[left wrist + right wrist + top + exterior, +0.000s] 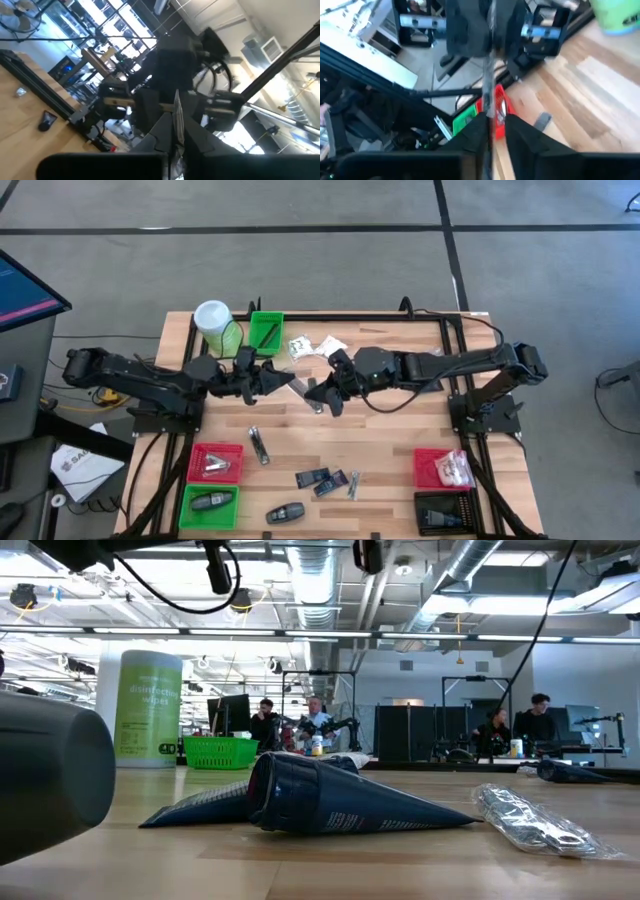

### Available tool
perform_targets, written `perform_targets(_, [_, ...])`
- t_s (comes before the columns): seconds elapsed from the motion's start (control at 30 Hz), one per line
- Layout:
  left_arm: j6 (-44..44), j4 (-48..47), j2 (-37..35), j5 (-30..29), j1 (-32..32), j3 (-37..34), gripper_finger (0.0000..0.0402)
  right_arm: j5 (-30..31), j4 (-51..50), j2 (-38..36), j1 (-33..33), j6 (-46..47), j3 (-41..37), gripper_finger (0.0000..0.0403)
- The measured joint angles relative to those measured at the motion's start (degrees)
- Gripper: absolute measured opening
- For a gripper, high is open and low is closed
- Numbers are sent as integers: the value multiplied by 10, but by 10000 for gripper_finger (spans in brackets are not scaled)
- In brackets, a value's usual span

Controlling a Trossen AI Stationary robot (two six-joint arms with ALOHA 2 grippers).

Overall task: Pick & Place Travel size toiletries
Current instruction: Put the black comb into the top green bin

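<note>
Mid-task, a slim silvery packet (pixel 176 117) is held edge-on between both grippers above the tabletop (pixel 380 450), left gripper (pixel 283 379) clamped, right gripper (pixel 322 386) narrowly parted around it, while several toiletries (pixel 322 478) lie unsorted and the bins (pixel 215 462) are partly filled.

Slim silvery packet (pixel 312 392) held edge-on mid-table; white sachets (pixel 315 345) behind, dark packets (pixel 322 479) in front.

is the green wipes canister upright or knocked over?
Upright. The low view shows the green canister standing on its base with label text level; the high view shows its round white lid facing up, beside the green bin.
</note>
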Motion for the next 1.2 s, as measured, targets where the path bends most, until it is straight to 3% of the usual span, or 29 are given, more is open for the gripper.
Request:
perform_targets(0.2, [-12,0,-28,-18,-17,0,3,1,48,-16,-18,-3,0,136])
perform_targets(0.53, [18,0,-86,-124,-44,0,2,2,171,-60,-49,-3,0,239])
perform_targets(0.67, [26,16,-87,-183,-55,0,2,7,203,-63,-50,-18,0,248])
perform_targets(1.2, [89,182,-85,-261,-57,0,3,36,217,-62,-32,-44,0,249])
